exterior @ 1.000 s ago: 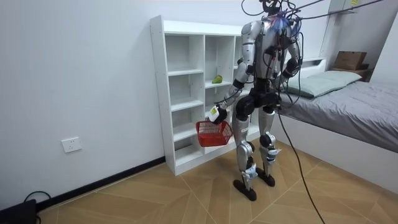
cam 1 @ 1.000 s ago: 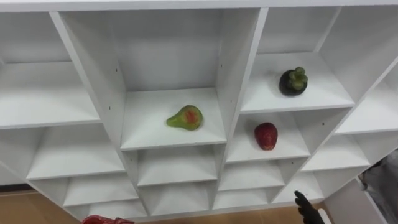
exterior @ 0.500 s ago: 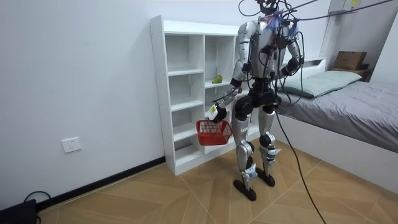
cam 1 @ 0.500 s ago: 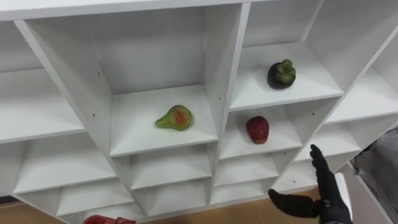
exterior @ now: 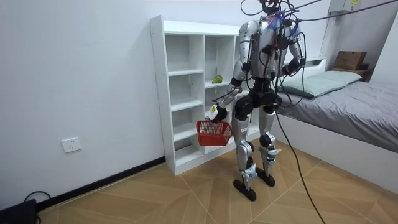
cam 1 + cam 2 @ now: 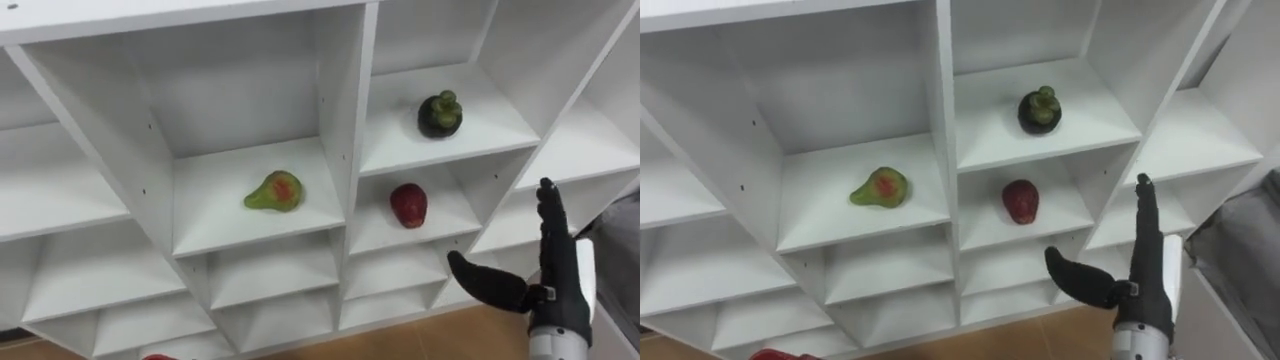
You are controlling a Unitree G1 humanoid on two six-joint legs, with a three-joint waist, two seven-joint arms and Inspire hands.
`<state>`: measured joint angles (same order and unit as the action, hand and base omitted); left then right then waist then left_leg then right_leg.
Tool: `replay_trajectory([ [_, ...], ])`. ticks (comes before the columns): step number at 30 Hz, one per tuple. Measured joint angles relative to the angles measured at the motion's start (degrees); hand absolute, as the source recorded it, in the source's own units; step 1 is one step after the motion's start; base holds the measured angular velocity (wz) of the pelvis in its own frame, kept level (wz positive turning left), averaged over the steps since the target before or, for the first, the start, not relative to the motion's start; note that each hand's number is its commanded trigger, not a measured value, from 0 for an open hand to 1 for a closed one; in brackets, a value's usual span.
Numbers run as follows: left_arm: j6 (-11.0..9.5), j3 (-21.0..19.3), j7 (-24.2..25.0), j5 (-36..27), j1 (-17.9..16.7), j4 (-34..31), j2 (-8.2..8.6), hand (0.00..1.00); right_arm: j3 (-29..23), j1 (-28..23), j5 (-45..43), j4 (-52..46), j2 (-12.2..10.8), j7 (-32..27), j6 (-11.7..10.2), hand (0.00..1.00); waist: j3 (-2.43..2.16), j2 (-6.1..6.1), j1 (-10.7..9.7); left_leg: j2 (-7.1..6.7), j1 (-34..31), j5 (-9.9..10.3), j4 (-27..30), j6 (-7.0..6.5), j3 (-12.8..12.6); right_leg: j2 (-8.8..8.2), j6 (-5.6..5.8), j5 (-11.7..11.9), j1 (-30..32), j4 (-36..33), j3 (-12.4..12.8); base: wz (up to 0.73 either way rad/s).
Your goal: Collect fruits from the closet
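1. My right robot hand [image 6: 556, 288] is up in front of the lower right part of the closet [image 6: 345, 100]. Its fingers are straight and point upward, and the thumb is spread wide to the side. It is open and holds nothing. I judge that this wide shape is made ready for a round thing to go between thumb and fingers.
2. The nearest fruit is the red fruit [image 6: 408, 204]. It lies alone on its shelf, up and to the left of the hand, and nothing touches it. I think it is the natural first target, because the reach to it is the shortest.
3. The dark fruit [image 6: 440, 114], with a green top, sits one shelf higher in the same column. It would need a higher reach.
4. The green pear [image 6: 274, 191] lies on its side in the next column to the left, behind a dividing wall. The right arm would have to go around this wall.
5. The closet has no doors and each fruit has its own compartment, so the hand can enter straight from the front. The side walls may be tight for a spread thumb.
6. In the room view my left robot hand [image 5: 217, 111] is low at the robot's side, and the red basket [image 5: 213, 133] hangs from it, so its fingers are hooked round the handle. The basket is kept below the fruit shelves, I suppose so that a fruit can be brought down into it. All three fruits are on their shelves; what is inside the basket I cannot tell.
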<state>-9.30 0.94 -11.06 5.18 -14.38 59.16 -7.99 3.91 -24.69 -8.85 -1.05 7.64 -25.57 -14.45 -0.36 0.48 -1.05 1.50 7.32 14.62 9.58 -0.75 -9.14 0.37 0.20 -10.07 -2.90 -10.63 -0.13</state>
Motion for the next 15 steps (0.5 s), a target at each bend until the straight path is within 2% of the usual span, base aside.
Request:
replay_trajectory([
  [4, 0.0, -0.04, -0.02, -0.01, -0.08, 0.02, -0.45, 1.0, -0.01, 0.61, -3.49, -1.71, 0.14, -2.15, -0.63, 0.0, 0.18, -0.46, 0.08, 0.04, 0.2, 0.0, -0.2, 0.0, 0.0, 0.07, 0.0, 0.0, -0.1, 0.0, -0.01, 0.0],
  [11, 0.0, -0.07, 0.01, 0.0, 0.31, 0.02, -0.44, 1.0, -0.02, 2.92, -5.97, -1.7, 0.18, -3.93, -0.99, 0.0, 0.26, -0.33, 0.28, 0.04, 0.0, 0.0, -0.27, 0.0, 0.0, 0.13, 0.0, 0.01, 0.04, 0.01, 0.01, 0.0],
  [15, 0.0, -0.23, 0.79, 0.08, 1.11, -0.19, -0.65, 1.0, -0.07, 5.59, -7.24, -2.79, 1.66, -5.34, -1.01, 0.0, 0.14, -0.53, 0.84, 0.03, -0.76, 0.0, -0.16, -0.01, 0.05, 0.11, 0.0, 0.01, 0.57, -0.01, -0.08, 0.0],
])
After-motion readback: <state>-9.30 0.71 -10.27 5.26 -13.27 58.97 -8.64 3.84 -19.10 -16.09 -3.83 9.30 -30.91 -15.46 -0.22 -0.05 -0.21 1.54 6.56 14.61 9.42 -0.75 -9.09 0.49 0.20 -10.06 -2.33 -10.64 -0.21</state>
